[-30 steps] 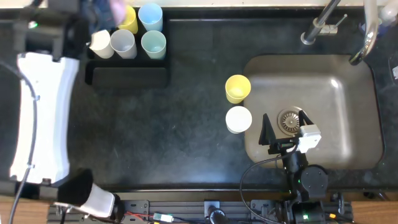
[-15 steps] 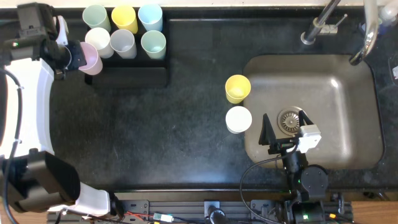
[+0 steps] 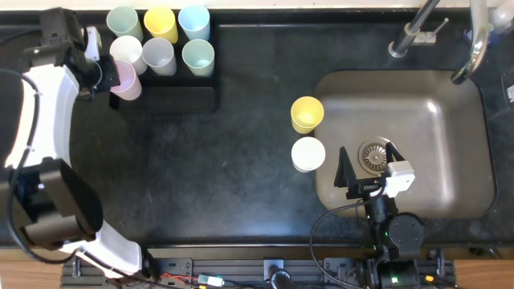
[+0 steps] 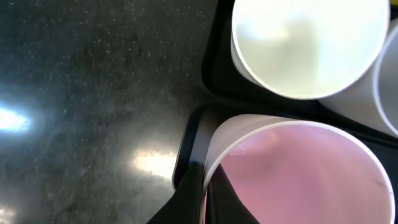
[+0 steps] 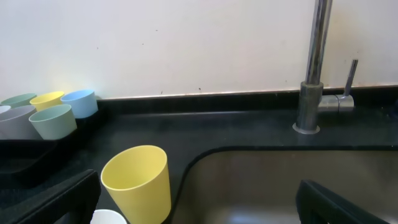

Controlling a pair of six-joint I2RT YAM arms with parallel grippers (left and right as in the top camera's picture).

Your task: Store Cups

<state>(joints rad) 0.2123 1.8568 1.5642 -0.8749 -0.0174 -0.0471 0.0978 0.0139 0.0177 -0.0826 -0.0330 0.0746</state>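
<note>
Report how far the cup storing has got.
Done: six cups stand in the black tray. In hand: the left gripper holds the pink cup at the tray's corner. Left: the yellow cup and white cup beside the sink.

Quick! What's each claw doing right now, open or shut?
Left claw: shut on the pink cup.
Right claw: open, holding nothing.

Light was even and bright from overhead. Soft glare patches sat on the dark counter [image 4: 149,163] and sink [image 3: 434,185]. Shadows were faint. The pink cup [image 4: 298,174] up close was blurred; the wall [image 5: 186,43] looked washed out.
</note>
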